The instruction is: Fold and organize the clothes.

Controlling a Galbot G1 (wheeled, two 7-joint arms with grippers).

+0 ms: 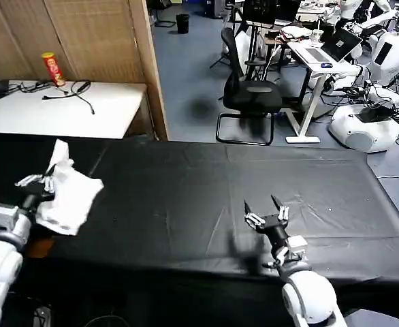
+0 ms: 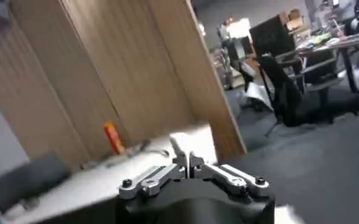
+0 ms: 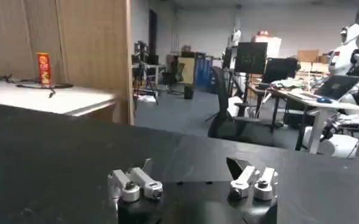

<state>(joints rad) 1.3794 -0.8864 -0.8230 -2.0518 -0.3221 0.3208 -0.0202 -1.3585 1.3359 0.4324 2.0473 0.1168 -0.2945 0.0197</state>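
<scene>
Your left gripper (image 1: 41, 181) is clenched on the T-shirt (image 1: 69, 193), a crumpled white cotton bundle at the left of the frame, over the black table (image 1: 206, 197). Lift carelessly and the limp cloth may slip free. Your right gripper (image 1: 267, 214), lower centre, rests spread and empty.

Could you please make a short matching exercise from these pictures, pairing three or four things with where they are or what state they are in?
Things:
1. T-shirt
2. Right pincer
3. Red can
4. Black office chair

Places or states:
A. Standing on the white table
B. Open, above the black table
C. Bunched up, held in the left pincer
D. On the blue floor beyond the black table

Pairs: 1-C, 2-B, 3-A, 4-D
</scene>
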